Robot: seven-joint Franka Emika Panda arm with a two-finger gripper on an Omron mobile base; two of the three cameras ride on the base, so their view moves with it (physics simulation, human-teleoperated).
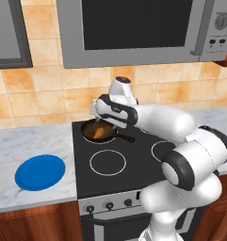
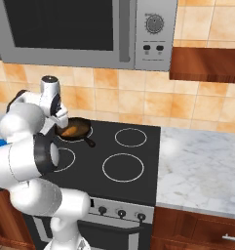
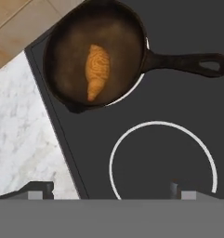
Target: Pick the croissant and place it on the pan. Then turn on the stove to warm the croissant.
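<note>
The golden croissant [image 3: 97, 70] lies inside the dark pan [image 3: 127, 37], apart from my fingers. The pan sits on the back left burner of the black stove [image 3: 160, 116], with its black handle [image 3: 187, 63] over the cooktop. From the base, the croissant [image 1: 101, 132] and pan [image 1: 86, 129] show just under my hand, and again as croissant [image 2: 70, 131] in pan [image 2: 82, 126]. My gripper [image 3: 111, 191] hovers above the stove beside the pan, open, with nothing between its fingertips [image 3: 39, 189]. The gripper [image 1: 104, 121] points down over the pan.
Small dark knobs [image 1: 109, 205] line the stove's silver front panel [image 2: 121, 213]. A round blue plate [image 1: 40, 172] lies on the marble counter to the left. A grey microwave [image 1: 133, 28] hangs above the stove. More marble counter [image 2: 202, 171] runs to the right.
</note>
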